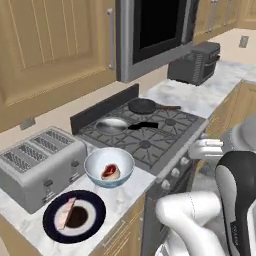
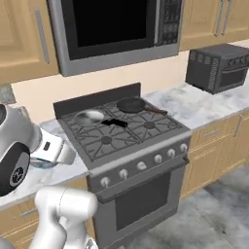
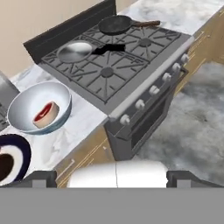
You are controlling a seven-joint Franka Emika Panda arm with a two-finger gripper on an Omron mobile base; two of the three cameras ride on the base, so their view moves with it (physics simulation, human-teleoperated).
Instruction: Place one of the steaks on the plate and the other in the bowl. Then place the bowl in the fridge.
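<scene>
The pale blue-white bowl (image 1: 109, 167) stands on the marble counter left of the stove, and in the hand view the bowl (image 3: 39, 107) sits at the left. A dark red steak (image 1: 110, 171) with a whitish rim lies inside it. The dark plate (image 1: 74, 216) sits in front of the bowl near the counter edge, with the pale pink steak (image 1: 65, 214) on it. My gripper (image 1: 199, 149) is drawn back near my body, in front of the counter and stove. In the hand view my gripper (image 3: 112, 178) is open and empty. The fridge is out of view.
A silver toaster (image 1: 40, 165) stands left of the bowl. On the stove (image 1: 150, 140) sit a shallow silver pan (image 1: 111, 125) and a dark pan (image 1: 142, 105). A black toaster oven (image 1: 195, 62) is at the back right, and a microwave (image 1: 155, 30) hangs above.
</scene>
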